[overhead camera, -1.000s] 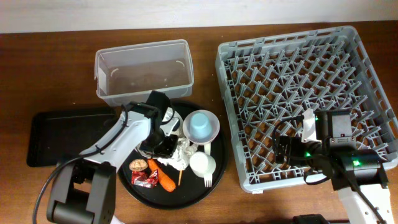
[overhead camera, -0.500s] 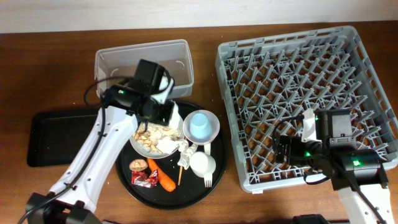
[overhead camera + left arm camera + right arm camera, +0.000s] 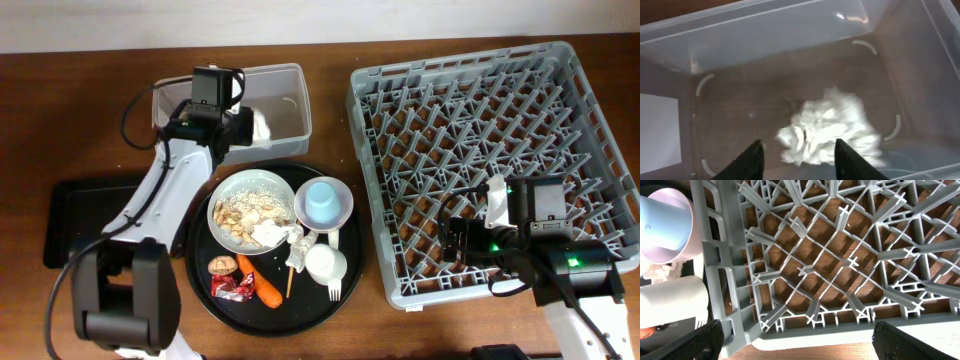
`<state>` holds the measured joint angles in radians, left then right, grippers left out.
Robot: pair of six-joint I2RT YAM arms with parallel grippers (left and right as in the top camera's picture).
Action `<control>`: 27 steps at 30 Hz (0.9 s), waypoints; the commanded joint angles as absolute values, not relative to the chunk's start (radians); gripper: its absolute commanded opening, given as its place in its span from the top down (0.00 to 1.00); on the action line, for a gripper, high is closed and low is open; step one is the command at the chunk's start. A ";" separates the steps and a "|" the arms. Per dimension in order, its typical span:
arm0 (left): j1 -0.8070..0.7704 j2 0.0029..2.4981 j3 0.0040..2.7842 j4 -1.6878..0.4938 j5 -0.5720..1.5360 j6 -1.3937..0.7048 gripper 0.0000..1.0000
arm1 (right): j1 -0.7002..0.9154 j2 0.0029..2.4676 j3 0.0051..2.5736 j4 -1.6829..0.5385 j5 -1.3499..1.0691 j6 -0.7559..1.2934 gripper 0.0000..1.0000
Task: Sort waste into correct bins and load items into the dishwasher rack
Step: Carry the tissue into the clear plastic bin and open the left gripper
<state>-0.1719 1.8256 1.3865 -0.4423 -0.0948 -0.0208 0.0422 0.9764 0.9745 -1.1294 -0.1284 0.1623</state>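
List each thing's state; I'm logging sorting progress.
left gripper: open, above clear tub
crumpled paper: in the tub, ungripped
pale bowl: holding crumbs, on round tray
carrot: lying on round tray
dishwasher rack: no dishes loaded
right gripper: open, over rack's corner

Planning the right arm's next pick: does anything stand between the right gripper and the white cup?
Yes. The right gripper hangs open over the dishwasher rack, whose left wall rises between it and the white cup just outside on the round black tray. It would likely have to lift over that wall.
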 commanded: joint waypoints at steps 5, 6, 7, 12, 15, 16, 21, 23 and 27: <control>-0.181 1.678 1.396 -0.725 0.194 -0.016 0.38 | 0.044 0.968 0.989 -1.130 -0.115 0.173 0.02; -0.191 1.653 1.396 -0.819 0.233 -0.017 0.38 | 0.044 0.968 0.989 -1.130 -0.115 0.173 0.02; -0.202 1.643 1.396 -0.893 0.233 -0.042 0.38 | 0.044 0.968 0.989 -1.130 -0.115 0.173 0.02; -0.282 1.660 1.299 -1.093 0.213 -0.060 0.38 | 0.044 0.968 0.989 -1.130 -0.115 0.173 0.02; -0.287 1.661 1.166 -1.022 0.186 -0.095 0.38 | 0.044 0.968 0.989 -1.139 -0.115 0.173 0.02; -0.287 1.661 1.128 -0.986 0.140 -0.124 0.38 | 0.044 0.968 0.989 -1.140 -0.115 0.173 0.02; -0.287 1.662 1.029 -0.834 0.107 -0.168 0.54 | 0.044 0.968 0.989 -1.148 -0.115 0.173 0.02; -0.287 1.664 1.014 -0.805 0.108 -0.168 0.72 | 0.044 0.968 0.989 -1.149 -0.115 0.173 0.02; -0.287 1.666 1.018 -0.809 0.108 -0.168 1.00 | 0.044 0.968 0.989 -1.149 -0.115 0.173 0.02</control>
